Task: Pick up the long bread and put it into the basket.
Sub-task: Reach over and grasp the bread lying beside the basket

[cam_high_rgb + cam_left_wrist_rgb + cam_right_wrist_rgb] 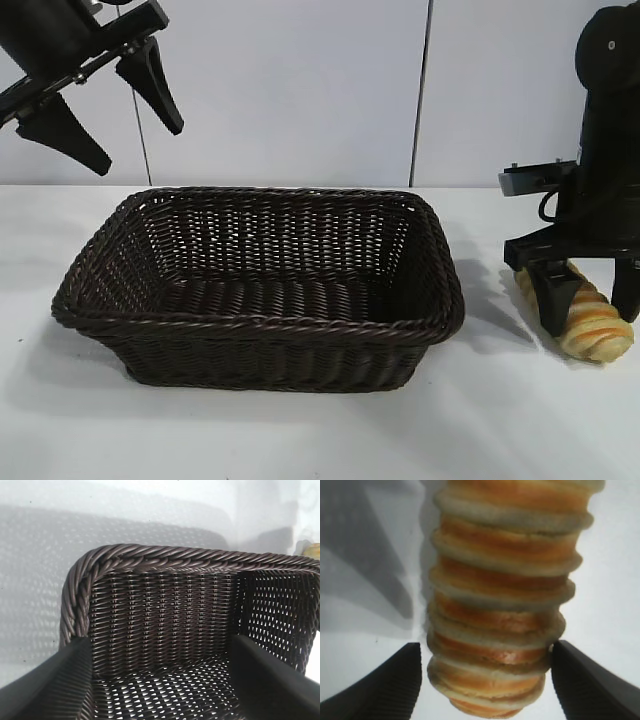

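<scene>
Straddling long bread [495, 605] with right claw [590, 300], fingers apart either side of loaf, one maybe touching, not yet clamped; loaf lies on worktop [300, 430] directly beneath claw, basket [260, 325] off to its side. Left claw [100, 100] parked high above basket corner, spread wide. Loaf's far end hidden behind claw

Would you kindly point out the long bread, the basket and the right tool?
long bread [590, 325]: exterior view, striped near end.
basket [250, 325]: exterior view, front braided rim.
right tool [485, 680]: right wrist view, midway between fingertips.
</scene>
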You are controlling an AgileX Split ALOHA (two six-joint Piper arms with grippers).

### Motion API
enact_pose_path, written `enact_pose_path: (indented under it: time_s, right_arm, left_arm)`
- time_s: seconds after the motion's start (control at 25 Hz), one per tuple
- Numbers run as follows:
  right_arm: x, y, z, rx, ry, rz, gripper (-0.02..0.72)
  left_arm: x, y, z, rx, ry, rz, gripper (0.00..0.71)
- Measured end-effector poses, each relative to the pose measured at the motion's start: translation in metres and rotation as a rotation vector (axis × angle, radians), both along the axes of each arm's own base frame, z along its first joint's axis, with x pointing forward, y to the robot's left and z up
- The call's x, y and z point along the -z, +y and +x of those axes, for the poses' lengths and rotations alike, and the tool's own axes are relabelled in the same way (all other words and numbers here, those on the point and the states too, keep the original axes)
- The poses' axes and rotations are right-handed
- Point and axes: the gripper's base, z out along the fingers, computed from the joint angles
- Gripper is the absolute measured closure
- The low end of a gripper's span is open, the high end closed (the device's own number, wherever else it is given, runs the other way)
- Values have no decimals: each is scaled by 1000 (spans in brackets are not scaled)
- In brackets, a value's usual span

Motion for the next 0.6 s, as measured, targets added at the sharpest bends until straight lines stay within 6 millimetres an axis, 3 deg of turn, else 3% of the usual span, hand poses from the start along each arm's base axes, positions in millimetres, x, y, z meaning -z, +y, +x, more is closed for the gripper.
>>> enact_pose_path:
  time_s: [0.28, 0.6]
  right_arm:
    - [0, 0, 0, -1, -3, -5, 470]
    - [-6, -1, -1, 2, -7, -4, 503]
  left_arm:
    - [0, 0, 0, 0, 0, 0, 158]
    - [0, 0, 0, 0, 1, 0, 158]
